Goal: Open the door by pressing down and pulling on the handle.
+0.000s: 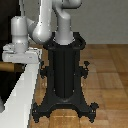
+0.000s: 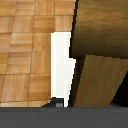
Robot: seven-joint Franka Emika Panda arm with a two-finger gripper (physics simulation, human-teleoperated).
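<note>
The door [image 1: 7, 86] is a dark panel at the exterior view's left, set in a white frame [image 1: 24, 94]. The tan handle [image 1: 6, 66] juts from it, and only its end shows under the arm's hand. My white gripper [image 1: 17, 59] sits directly on top of the handle, with its fingers hidden between hand and lever. In the wrist view the brown handle [image 2: 100, 30] fills the right part of the picture close up, with the white frame [image 2: 62, 65] beside it. One fingertip shows at the bottom edge there.
The black ribbed robot pedestal [image 1: 64, 65] stands on its spread feet on the wooden floor [image 1: 107, 75], just to the exterior view's right of the door frame. The wooden floor also shows in the wrist view [image 2: 25, 50].
</note>
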